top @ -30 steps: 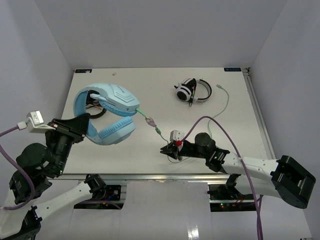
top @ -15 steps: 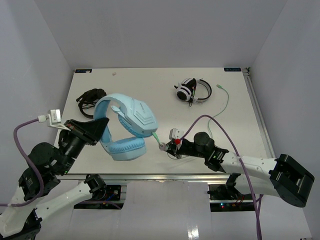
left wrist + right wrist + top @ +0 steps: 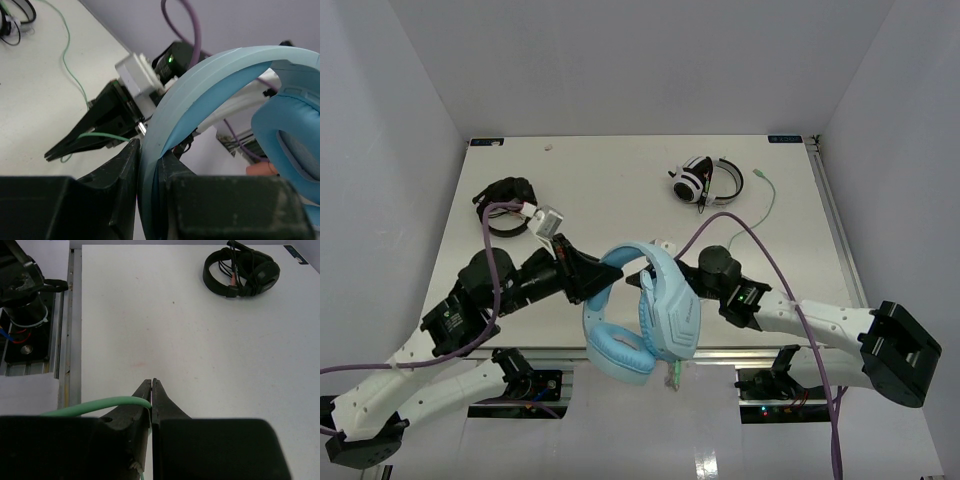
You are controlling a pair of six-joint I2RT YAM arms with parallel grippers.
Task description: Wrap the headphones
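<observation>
headphones [image 3: 665, 310] overhang near edge [image 3: 520, 349] | left gripper [image 3: 608, 275] clamps headband [image 3: 210, 70] | right gripper [image 3: 151, 385] pinches cable [image 3: 100, 405]

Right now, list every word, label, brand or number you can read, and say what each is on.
No text can be read in any view.
Two blue stickers at the far corners of the table: too small to read.
No lettering shows on the headphones.

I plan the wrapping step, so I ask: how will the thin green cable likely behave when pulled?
Probably floppy: the cable arcs loosely out of the shut jaws of the right gripper. It looks very thin, so it may slip under tension. With the left gripper clamping the headphones, pulling should draw it taut.
</observation>
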